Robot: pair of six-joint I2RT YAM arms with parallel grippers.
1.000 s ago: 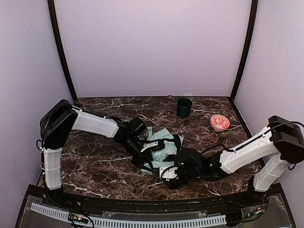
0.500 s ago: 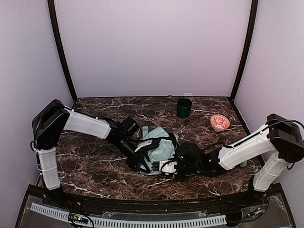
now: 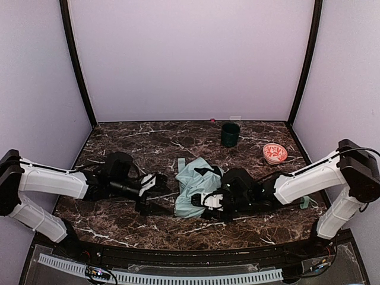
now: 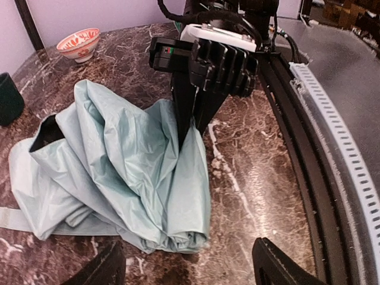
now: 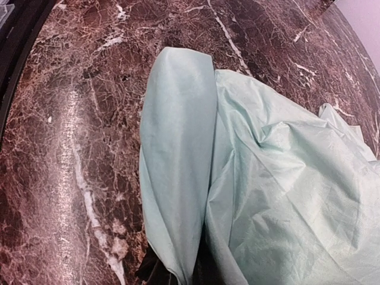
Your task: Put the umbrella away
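umbrella [image 3: 199, 181] is a crumpled mint heap in the middle of the marble table [image 3: 119, 142], long axis running from the near edge up toward the dark green cup [image 3: 230, 134], with the bunched folded end pointing at the near side. right gripper [image 4: 189, 127] is pinched tight on a fold of its fabric, while left gripper [image 4: 189, 252] sits just beside the heap, fingers spread wide around nothing. the little lit panel on the right gripper is too small to read.
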